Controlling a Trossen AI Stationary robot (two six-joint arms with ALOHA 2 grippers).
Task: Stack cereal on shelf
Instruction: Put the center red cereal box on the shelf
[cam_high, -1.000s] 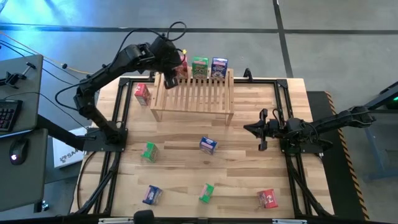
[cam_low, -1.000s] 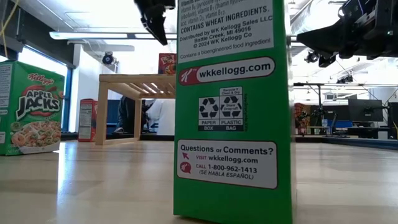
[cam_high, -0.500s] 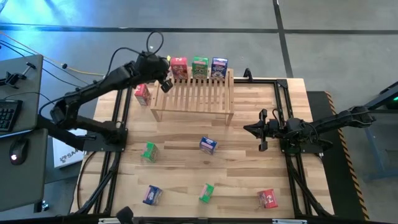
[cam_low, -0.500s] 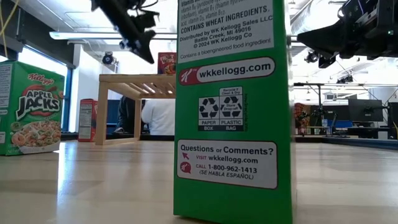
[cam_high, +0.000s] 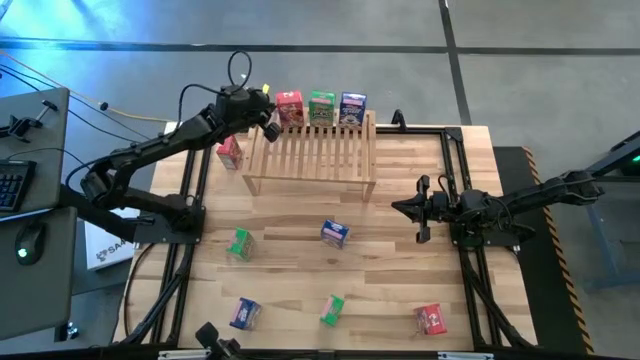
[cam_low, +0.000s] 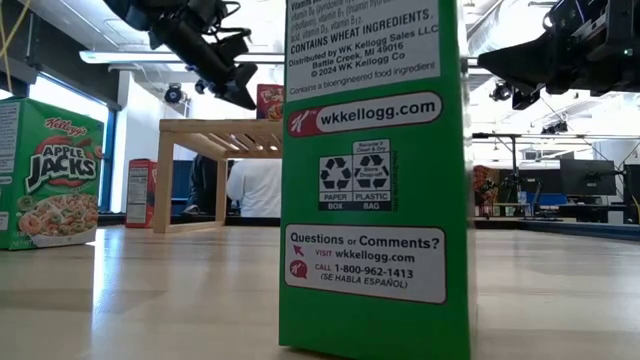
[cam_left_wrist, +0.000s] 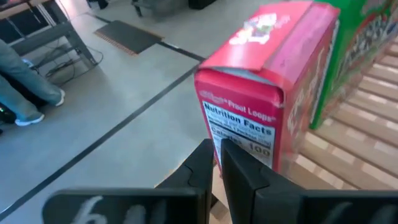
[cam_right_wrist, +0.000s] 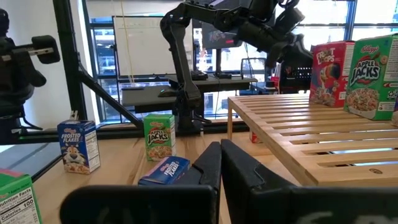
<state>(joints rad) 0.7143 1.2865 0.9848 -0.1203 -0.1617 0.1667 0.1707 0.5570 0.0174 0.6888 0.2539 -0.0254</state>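
Observation:
The light-wood shelf (cam_high: 310, 150) stands at the table's far side. Three cereal boxes stand upright along its far edge: red (cam_high: 290, 108), green (cam_high: 321, 108) and blue (cam_high: 352, 108). My left gripper (cam_high: 268, 121) is shut just left of the red box (cam_left_wrist: 267, 93), at the shelf's far left corner. Another red box (cam_high: 229, 151) stands on the table left of the shelf. Several more boxes are spread over the near half of the table, among them a green one (cam_high: 240, 243) and a blue one (cam_high: 335, 233). My right gripper (cam_high: 418, 210) is shut and hangs over the table's right side. My left gripper has its shut fingertips (cam_left_wrist: 214, 152) right at the lower part of the red box's nutrition-facts side (cam_left_wrist: 239, 134). It comes in slanting downward from the table's left. I cannot tell whether they touch it. The box stands upright on the shelf's slats.
Near the front edge stand a blue box (cam_high: 244, 313), a green box (cam_high: 333, 308) and a red box (cam_high: 432, 320). The green one fills the middle of the low view (cam_low: 375, 170). A person (cam_low: 255, 187) shows behind the shelf.
My left gripper has drawn back from the red box on the shelf toward the table's left and has sunk and tipped more level. The red box, partly covered by the gripper before, now stands free on the shelf's far edge.

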